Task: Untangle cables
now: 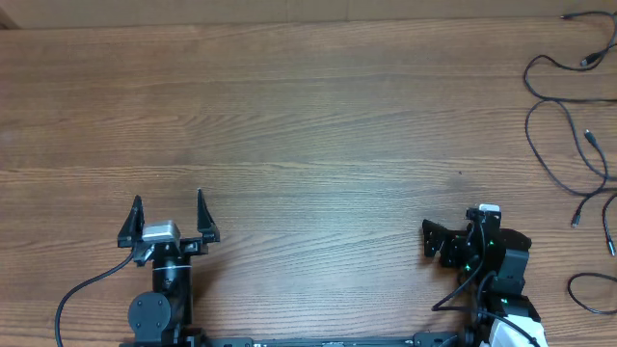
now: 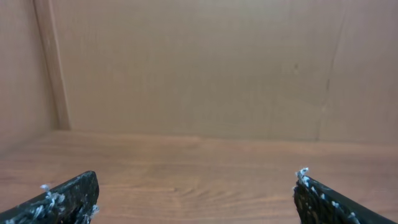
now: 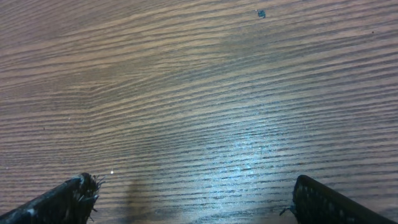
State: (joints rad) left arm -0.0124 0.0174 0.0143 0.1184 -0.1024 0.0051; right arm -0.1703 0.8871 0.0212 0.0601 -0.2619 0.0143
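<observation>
Open grippers at the near edge of the wooden table [image 1: 308, 116], cables at its right side

At the table's near edge the left gripper [image 1: 168, 198] and the right gripper [image 3: 193, 182] each hold their fingers wide apart, gripping nothing. Farther in, a small dark speck [image 3: 261, 13] marks the grain. Along the table's right edge the cables [image 1: 589, 137] sprawl in loose loops, partly cut off by the frame. A brown panel wall [image 2: 199, 62] rises behind the table's far edge.
</observation>
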